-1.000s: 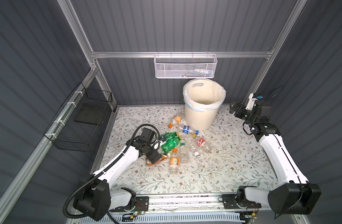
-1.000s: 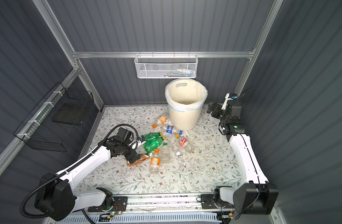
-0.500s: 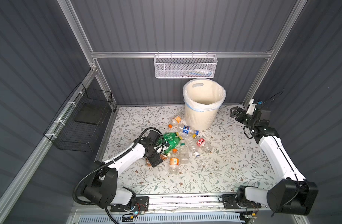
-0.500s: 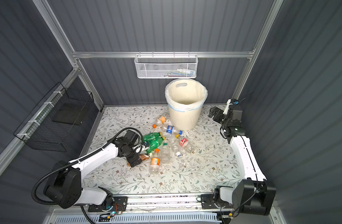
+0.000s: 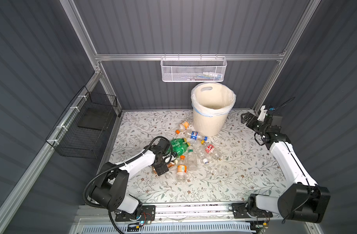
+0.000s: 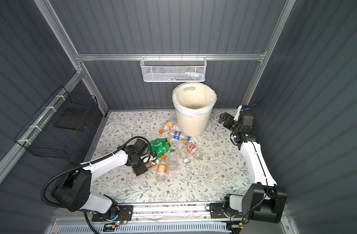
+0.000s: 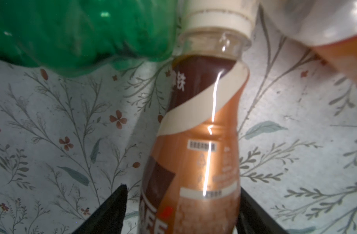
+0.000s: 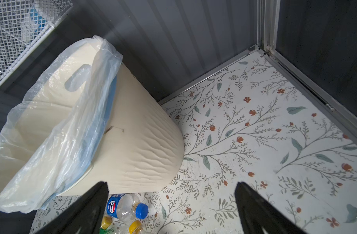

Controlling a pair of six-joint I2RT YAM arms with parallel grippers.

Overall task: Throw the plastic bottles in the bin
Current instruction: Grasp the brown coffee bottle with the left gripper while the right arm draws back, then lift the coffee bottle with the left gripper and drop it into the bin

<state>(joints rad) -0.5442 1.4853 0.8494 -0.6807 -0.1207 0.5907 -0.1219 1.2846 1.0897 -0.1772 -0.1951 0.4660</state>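
Several plastic bottles lie in a heap mid-floor in both top views: two green ones (image 5: 178, 145) (image 6: 160, 145), an orange-labelled one (image 5: 181, 169), a blue-labelled one (image 5: 195, 135) (image 8: 123, 206) and a red-labelled one (image 5: 209, 147). At the heap's left edge my left gripper (image 5: 161, 169) (image 7: 181, 187) straddles the lying amber bottle (image 7: 200, 141) (image 6: 150, 164). One finger touches it and a narrow strip of floor shows beside the other. The cream bin (image 5: 211, 123) (image 8: 137, 145) stands at the back. My right gripper (image 5: 244, 118) (image 8: 171, 183) hovers open and empty to the bin's right.
A white mesh basket (image 5: 194, 69) hangs on the back wall above the bin. A black wire basket (image 5: 86, 125) hangs on the left wall. Corrugated walls close three sides, and the rail with both arm bases runs along the front.
My left gripper has come down over the amber bottle and its jaws have narrowed around it. The right arm has come down a little beside the bin, still open.
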